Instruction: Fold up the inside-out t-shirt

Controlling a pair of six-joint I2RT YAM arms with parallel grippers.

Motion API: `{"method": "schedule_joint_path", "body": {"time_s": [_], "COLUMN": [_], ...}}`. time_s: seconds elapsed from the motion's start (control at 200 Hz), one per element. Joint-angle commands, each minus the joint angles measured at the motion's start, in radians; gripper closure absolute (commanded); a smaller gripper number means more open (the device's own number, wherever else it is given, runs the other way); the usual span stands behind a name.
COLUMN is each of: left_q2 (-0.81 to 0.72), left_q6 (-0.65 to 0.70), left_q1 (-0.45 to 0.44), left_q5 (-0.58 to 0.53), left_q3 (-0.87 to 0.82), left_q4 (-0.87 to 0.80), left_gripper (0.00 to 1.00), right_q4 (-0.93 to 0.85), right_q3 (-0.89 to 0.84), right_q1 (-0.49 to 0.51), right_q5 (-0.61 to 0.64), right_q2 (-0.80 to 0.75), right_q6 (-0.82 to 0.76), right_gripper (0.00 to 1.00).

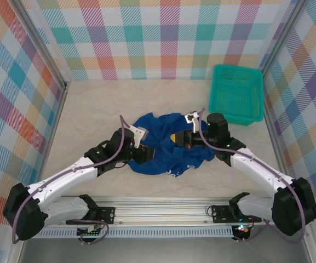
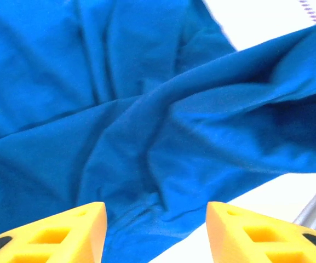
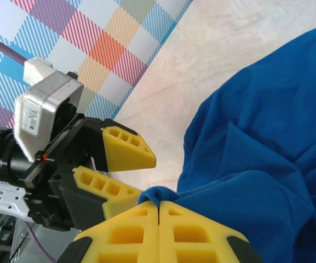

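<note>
The royal-blue t-shirt (image 1: pixel 168 147) lies crumpled in a heap in the middle of the table. My right gripper (image 3: pixel 159 204) is shut on a small fold of the t-shirt (image 3: pixel 267 148) at its edge, the cloth bulging out just above the fingertips. Right beside that pinch, my left gripper (image 3: pixel 148 176) stands open with its yellow fingers (image 3: pixel 127 148) apart and nothing clamped between them. In the left wrist view the left gripper (image 2: pixel 156 211) faces wrinkled blue cloth (image 2: pixel 147 109). From above, the left gripper (image 1: pixel 141 150) and right gripper (image 1: pixel 186 139) meet over the heap.
A teal mesh basket (image 1: pixel 236 93) stands at the back right corner. Checked walls (image 1: pixel 163 38) close in the table on three sides. Bare marbled tabletop (image 1: pixel 92 109) lies around the shirt, and the arms' rail (image 1: pixel 158 211) runs along the near edge.
</note>
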Motion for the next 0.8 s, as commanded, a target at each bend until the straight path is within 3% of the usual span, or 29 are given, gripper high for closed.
{"method": "schedule_joint_path", "body": {"time_s": [0.0, 0.29, 0.445, 0.5, 0.625, 0.795], "left_q2": [0.002, 0.137, 0.177, 0.181, 0.196, 0.170], "left_q6": [-0.059, -0.095, -0.094, -0.091, -0.070, -0.021], "left_q1": [-0.041, -0.077, -0.079, -0.079, -0.077, -0.060], "left_q5": [0.084, 0.099, 0.015, -0.037, -0.096, -0.051], "left_q3": [0.051, 0.123, 0.133, 0.133, 0.147, 0.158], "left_q4": [0.140, 0.255, 0.229, 0.219, 0.209, 0.184], "left_gripper": [0.46, 0.34, 0.36, 0.41, 0.64, 0.87], "right_q4": [0.110, 0.189, 0.204, 0.204, 0.206, 0.101], "right_q3": [-0.023, -0.061, -0.069, -0.069, -0.070, -0.048], "right_q1": [0.016, 0.022, 0.022, 0.022, 0.023, 0.022], "right_q5": [-0.034, -0.044, -0.035, -0.035, -0.043, 0.008], "right_q2": [-0.005, -0.015, -0.035, -0.041, -0.048, -0.082], "right_q6": [0.066, 0.115, 0.124, 0.122, 0.112, 0.026], "right_gripper": [1.00, 1.00, 1.00, 1.00, 1.00, 1.00]}}
